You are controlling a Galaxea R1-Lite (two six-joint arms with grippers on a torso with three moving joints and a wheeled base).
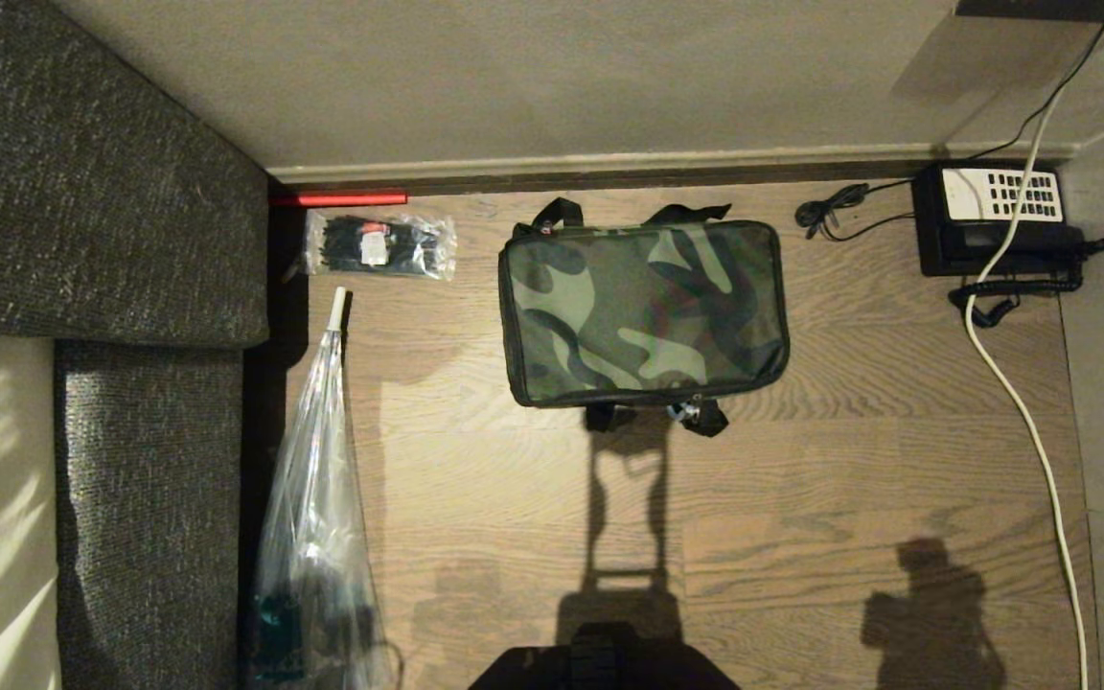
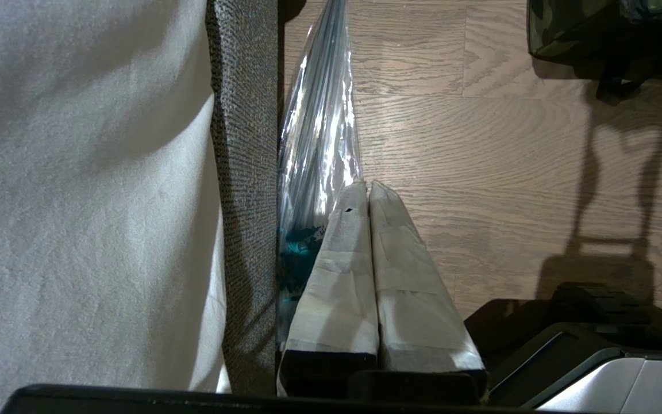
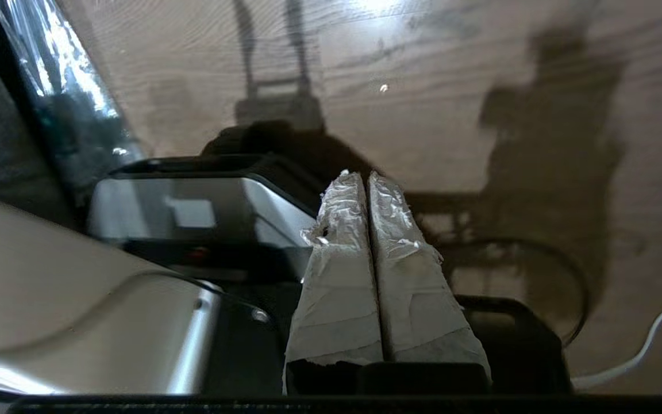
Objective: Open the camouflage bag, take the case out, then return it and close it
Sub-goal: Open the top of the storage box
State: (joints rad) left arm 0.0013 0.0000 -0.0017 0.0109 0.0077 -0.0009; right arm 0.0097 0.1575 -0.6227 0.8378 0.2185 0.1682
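The camouflage bag (image 1: 643, 311) lies flat and zipped shut on the wooden floor near the wall, black straps at its far and near edges; one corner of the bag (image 2: 572, 29) shows in the left wrist view. The case is hidden. Neither arm shows in the head view. My left gripper (image 2: 365, 185) is shut and empty, hanging by the sofa edge, well short of the bag. My right gripper (image 3: 360, 175) is also shut and empty, above the robot's base, far from the bag.
A grey sofa (image 1: 92, 192) fills the left. A long clear plastic umbrella (image 1: 317, 498) lies beside it, and a packet of black cable ties (image 1: 379, 244) near the wall. A black telephone (image 1: 993, 220) with a white cable (image 1: 1022, 402) stands at the right.
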